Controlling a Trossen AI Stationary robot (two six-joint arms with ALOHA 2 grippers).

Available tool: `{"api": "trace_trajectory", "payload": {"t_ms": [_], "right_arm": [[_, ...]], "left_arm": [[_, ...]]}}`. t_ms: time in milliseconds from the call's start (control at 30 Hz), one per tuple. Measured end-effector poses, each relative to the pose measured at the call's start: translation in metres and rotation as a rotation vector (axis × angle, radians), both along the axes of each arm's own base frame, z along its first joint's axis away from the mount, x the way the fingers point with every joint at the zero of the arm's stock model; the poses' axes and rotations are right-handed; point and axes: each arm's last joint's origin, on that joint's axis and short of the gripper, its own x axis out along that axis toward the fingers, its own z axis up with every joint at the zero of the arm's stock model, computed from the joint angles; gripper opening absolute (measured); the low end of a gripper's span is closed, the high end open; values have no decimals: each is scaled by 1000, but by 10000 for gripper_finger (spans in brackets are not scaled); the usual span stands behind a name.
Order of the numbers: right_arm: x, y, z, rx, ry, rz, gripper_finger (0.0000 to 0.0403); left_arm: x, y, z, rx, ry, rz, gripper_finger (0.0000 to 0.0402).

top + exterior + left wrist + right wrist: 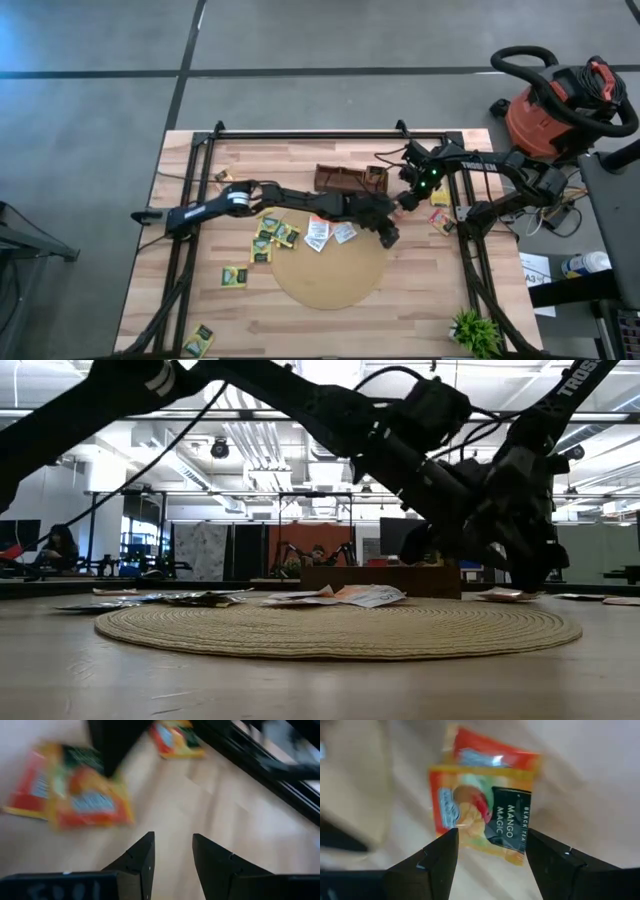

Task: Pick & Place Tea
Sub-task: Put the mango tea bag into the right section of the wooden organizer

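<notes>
The tea is a scatter of small flat sachets on the wooden table (200, 300). Yellow-green ones (270, 235) and white ones (330, 233) lie left of centre, and orange ones (441, 197) lie near the right rail. My left gripper (390, 236) reaches across the table and stands open over bare wood (172, 837). Two overlapping orange sachets (75, 795) lie just ahead of it. My right gripper (412, 198) hangs open (491, 832) above an orange sachet with a dark "Mango Magic" label (485, 815), which lies flat on another orange one. Neither gripper holds anything.
A brown wooden compartment box (350, 178) stands at the far centre, and a round woven mat (330, 272) lies near the front. A black frame rail (462, 235) runs along the right side, close to both grippers. A small green plant (475, 330) stands at the front right corner.
</notes>
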Motion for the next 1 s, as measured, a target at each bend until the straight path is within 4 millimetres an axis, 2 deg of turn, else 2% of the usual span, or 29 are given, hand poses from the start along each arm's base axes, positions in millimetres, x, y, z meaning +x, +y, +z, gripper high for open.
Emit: {"api": "trace_trajectory", "payload": {"t_ms": [200,533,1000], "right_arm": [[0,1,1,6,-11,12,221],[0,1,0,-9,9,5,214],[8,10,1,39,-41,60,118]], "left_arm": [[-1,11,-10,27,32,131,126],[-6,17,-24,21,73,148,126],[-5,26,-23,25,58,170,126]]}}
